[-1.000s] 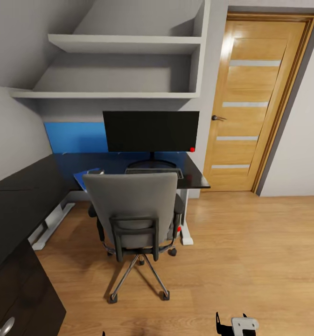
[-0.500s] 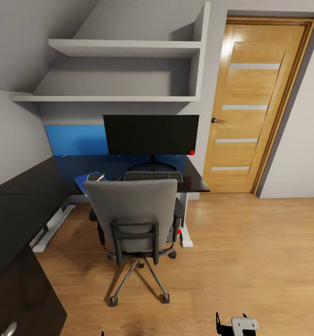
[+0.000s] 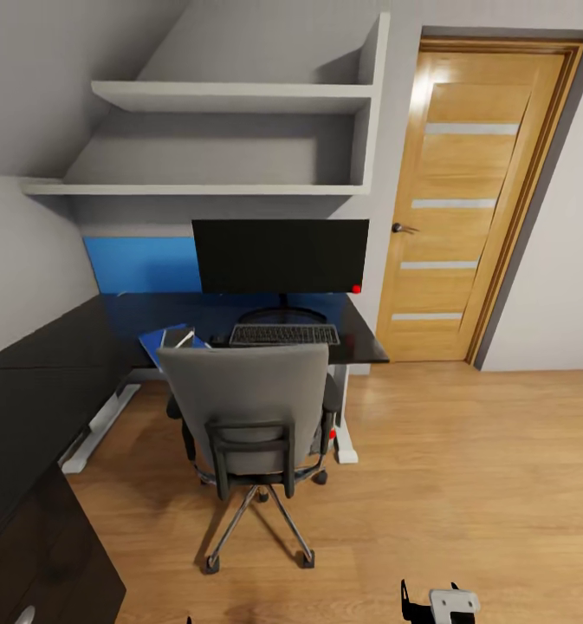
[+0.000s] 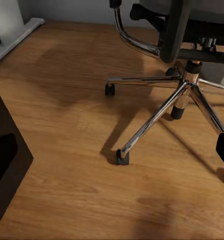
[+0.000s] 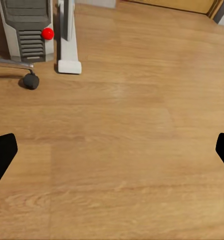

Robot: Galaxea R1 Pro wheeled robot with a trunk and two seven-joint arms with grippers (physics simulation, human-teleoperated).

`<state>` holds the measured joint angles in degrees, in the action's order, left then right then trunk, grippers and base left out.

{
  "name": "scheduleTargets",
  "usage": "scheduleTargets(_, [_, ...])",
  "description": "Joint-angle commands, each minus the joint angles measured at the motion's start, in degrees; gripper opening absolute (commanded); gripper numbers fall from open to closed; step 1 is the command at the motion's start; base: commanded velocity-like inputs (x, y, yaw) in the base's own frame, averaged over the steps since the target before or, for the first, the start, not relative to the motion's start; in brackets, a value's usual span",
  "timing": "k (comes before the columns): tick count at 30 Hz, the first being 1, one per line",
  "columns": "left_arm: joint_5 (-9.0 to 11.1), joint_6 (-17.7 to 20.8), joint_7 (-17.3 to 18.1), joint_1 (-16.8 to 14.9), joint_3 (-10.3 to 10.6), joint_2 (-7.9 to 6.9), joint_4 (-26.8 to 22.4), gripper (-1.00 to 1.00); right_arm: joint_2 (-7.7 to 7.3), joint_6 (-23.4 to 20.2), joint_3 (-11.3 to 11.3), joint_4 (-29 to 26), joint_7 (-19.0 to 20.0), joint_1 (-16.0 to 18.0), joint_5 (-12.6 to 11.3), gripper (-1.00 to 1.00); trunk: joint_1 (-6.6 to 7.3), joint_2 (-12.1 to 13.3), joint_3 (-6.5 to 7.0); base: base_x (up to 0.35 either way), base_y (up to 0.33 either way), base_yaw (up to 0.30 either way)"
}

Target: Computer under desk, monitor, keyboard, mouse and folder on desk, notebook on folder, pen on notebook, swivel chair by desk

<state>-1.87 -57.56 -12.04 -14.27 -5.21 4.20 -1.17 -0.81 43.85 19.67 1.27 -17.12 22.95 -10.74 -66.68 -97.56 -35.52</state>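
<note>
The chair is sitting tucked at the worktop, straight ahead of both low-hanging arms — the right jaws are gaping wide, the left I cannot tell.

Swivel chair at the desk, in front of keyboard, monitor, folder.
</note>
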Motion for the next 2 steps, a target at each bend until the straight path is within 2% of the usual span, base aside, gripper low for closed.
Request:
scheduleTargets(1, [-0.2, 0.4, 0.1, 0.0, -0.5, -0.01, 0.0, 1.00, 0.02, 0.2, 0.5, 0.1, -0.1, 0.1, -0.4, 1.00, 0.23, 0.4, 0.13, 0.000, 0.000, 0.000])
scheduleTargets(2, [-0.2, 1.5, 0.1, 0.0, -0.5, -0.03, 0.0, 1.00, 0.02, 0.2, 0.5, 0.1, -0.1, 0.1, -0.4, 1.00, 0.45, 0.8, 0.31, 0.000, 0.000, 0.000])
